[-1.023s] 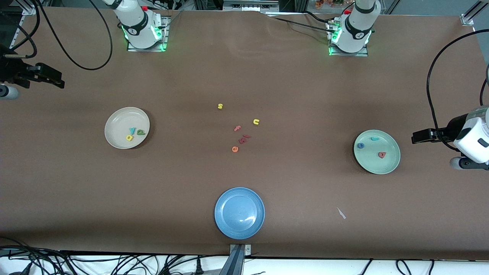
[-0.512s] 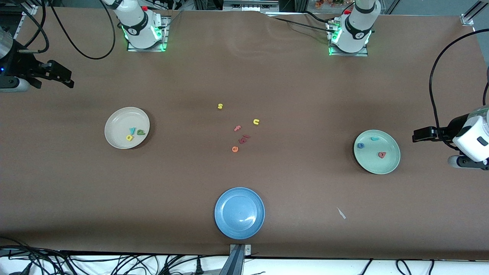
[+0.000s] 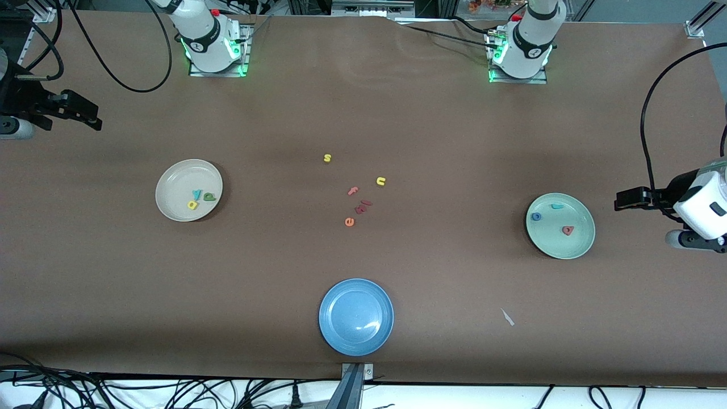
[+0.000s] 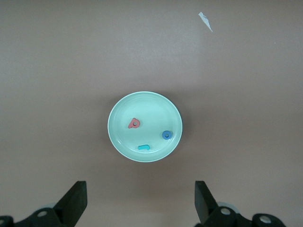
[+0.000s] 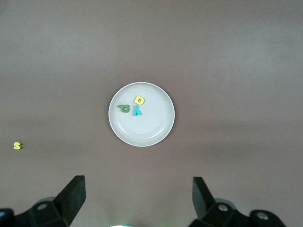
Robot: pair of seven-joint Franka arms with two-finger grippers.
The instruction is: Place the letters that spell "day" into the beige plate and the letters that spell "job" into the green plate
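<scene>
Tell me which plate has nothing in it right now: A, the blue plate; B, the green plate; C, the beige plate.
A. The blue plate shows only a bare glossy surface, while the beige plate holds the yellow, dark green and teal letters and the green plate holds the blue, teal and salmon-red ones.
</scene>
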